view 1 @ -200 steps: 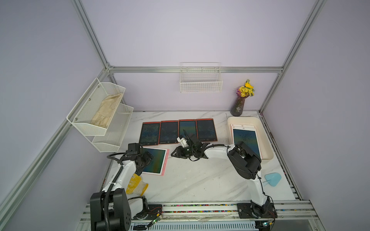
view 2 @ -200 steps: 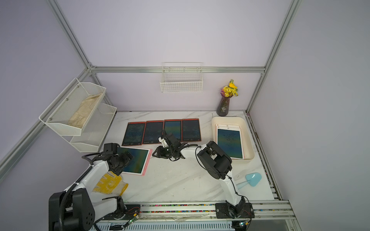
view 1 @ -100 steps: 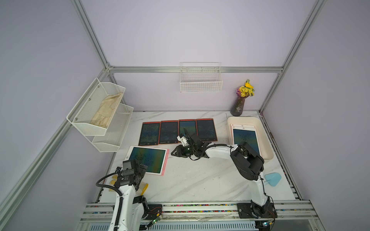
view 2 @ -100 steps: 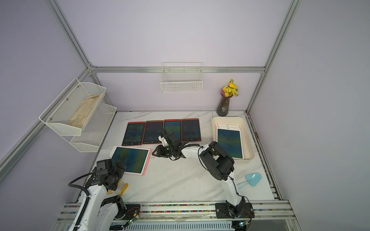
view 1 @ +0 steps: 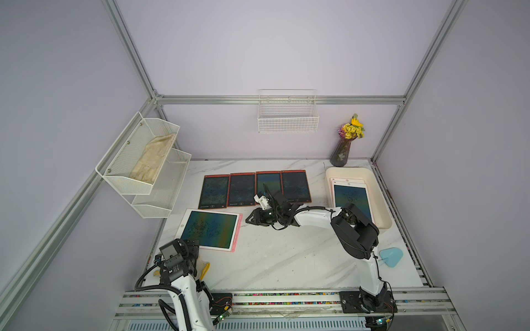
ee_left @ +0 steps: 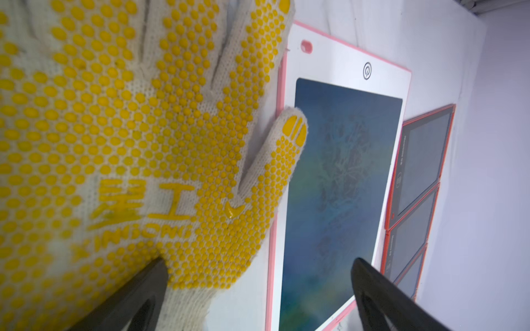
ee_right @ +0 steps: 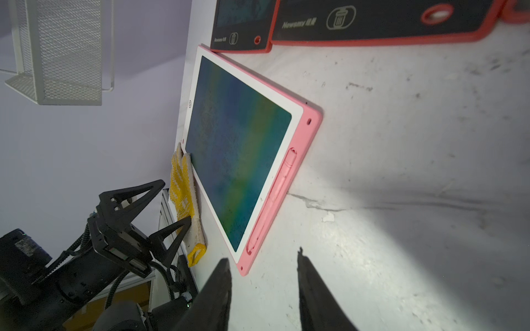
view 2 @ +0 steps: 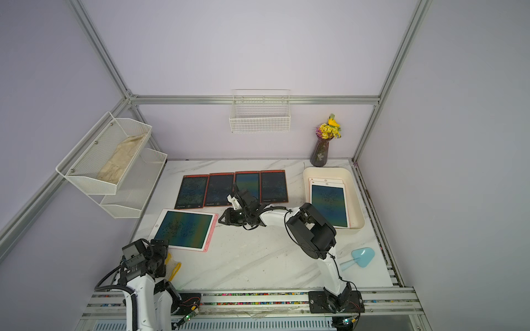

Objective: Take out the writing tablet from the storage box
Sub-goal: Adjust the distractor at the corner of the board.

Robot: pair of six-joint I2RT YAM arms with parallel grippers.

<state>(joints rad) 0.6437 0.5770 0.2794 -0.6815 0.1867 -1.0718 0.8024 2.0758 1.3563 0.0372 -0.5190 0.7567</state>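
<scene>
A: Entry, biggest item first. What does the surface (view 1: 272, 266) carry?

B: Taking the storage box (view 1: 379, 195) as reference. Inside it, lying flat: one white-framed writing tablet (view 1: 351, 197). A second white edge shows under it at the box's far end. I cannot confirm that this is another tablet.

A: Outside the box?

B: Well to its left is a row of four red-framed tablets (view 1: 253, 187). Further left of the box, and nearer the robot, is a pink-edged tablet (view 1: 210, 229), flat on the surface.

A: Claws?

B: The right claw (ee_right: 262, 258) is between the box and the pink-edged tablet, close to that tablet's stylus edge. Its jaws are partly spread, with only bare surface between them. The left claw (ee_left: 258, 260) is farthest from the box, spread wide and empty, over a dotted work glove (ee_left: 129, 143).

A: Progress?

B: My judgement is that the task is partly done. Five tablets lie outside the box and at least one is inside, with neither claw at the box. What is left is to reach in, raise the tablet's edge off the box floor and lift it over the low wall.
</scene>
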